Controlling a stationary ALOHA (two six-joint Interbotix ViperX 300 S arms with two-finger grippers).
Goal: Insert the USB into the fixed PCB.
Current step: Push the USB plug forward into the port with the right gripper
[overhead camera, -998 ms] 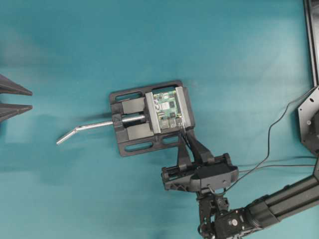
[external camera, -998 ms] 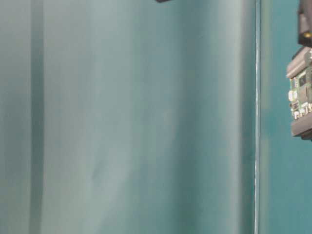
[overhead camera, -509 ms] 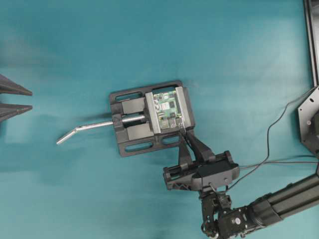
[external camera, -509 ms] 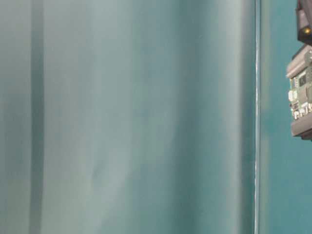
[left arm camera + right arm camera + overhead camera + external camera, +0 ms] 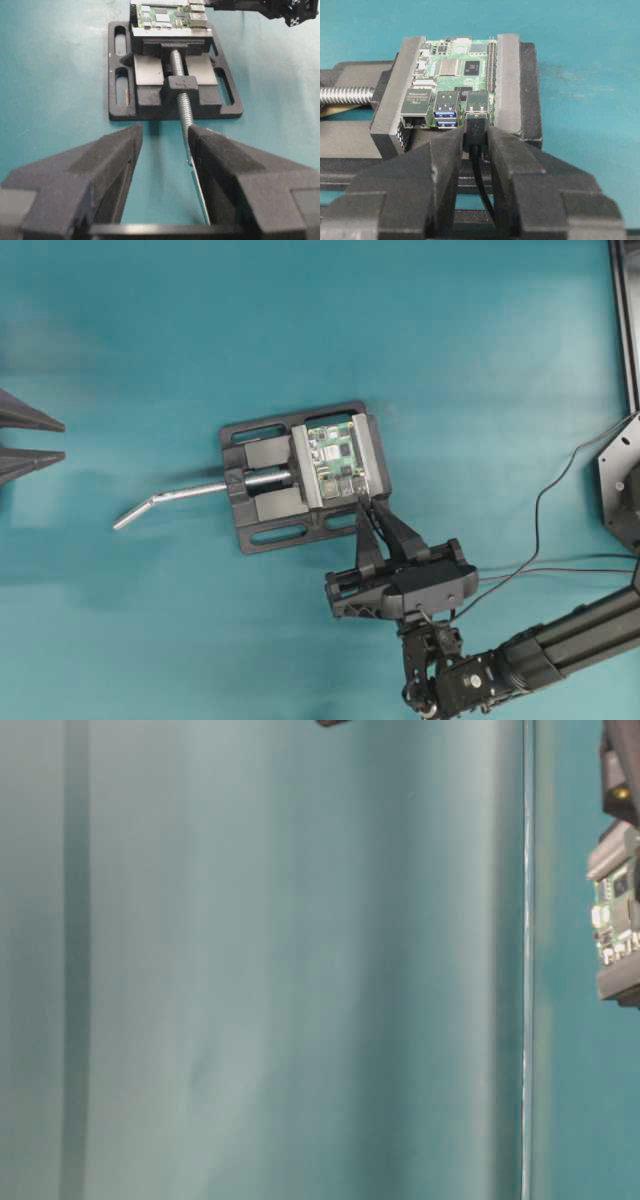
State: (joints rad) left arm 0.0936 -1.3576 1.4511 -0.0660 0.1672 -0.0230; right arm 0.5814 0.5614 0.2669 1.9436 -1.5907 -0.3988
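The fixed PCB (image 5: pixel 460 70) is a green board clamped between grey vise jaws; it also shows from above (image 5: pixel 335 462), at the top of the left wrist view (image 5: pixel 165 17) and at the right edge of the table-level view (image 5: pixel 615 910). My right gripper (image 5: pixel 476 137) is shut on the USB (image 5: pixel 476 127), a dark plug with a black cable (image 5: pixel 480 175) trailing back. The plug's tip sits at the mouth of the board's right-hand silver port; its depth is hidden. From above, the right gripper (image 5: pixel 368 508) touches the board's near edge. My left gripper (image 5: pixel 60 439) is open and empty at the far left.
The black vise base (image 5: pixel 270 532) with slotted holes holds the board, and its bent silver handle (image 5: pixel 170 500) points left. In the left wrist view the threaded screw (image 5: pixel 182 102) runs towards the open left gripper (image 5: pixel 165 135). The USB cable (image 5: pixel 540 505) loops off to the right.
The right gripper, still holding the USB, has edged slightly towards the board. The left gripper has not moved.
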